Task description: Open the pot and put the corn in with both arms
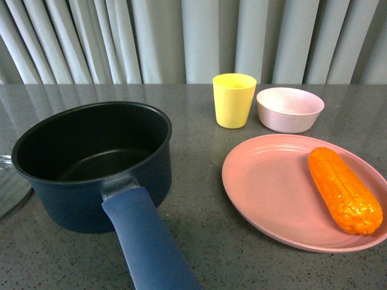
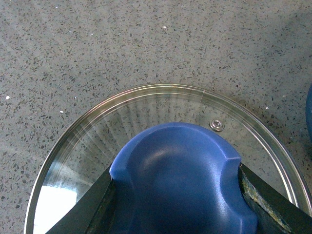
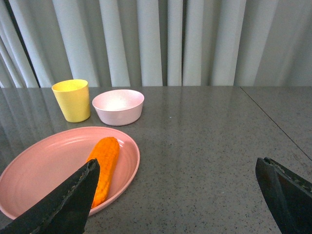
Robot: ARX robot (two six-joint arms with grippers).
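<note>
Pot stands open; my left gripper is clamped on the lid knob, beside the pot; right gripper is spread wide and empty; corn lies on the plate. I'd straddle the corn's middle, fingers across its width, and close gently.

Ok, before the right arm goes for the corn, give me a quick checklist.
1. Pot open and empty: ok.
2. Lid down on the table beside the pot: ok.
3. Left gripper off the lid's knob: not ok, its fingers hug the knob.
4. Right gripper open: ok, jaws wide.
5. Corn reachable: ok, lying bare on the pink plate, ungripped.
6. Yellow cup and pink bowl clear of the plate-to-pot path: ok, both stand behind.
</note>
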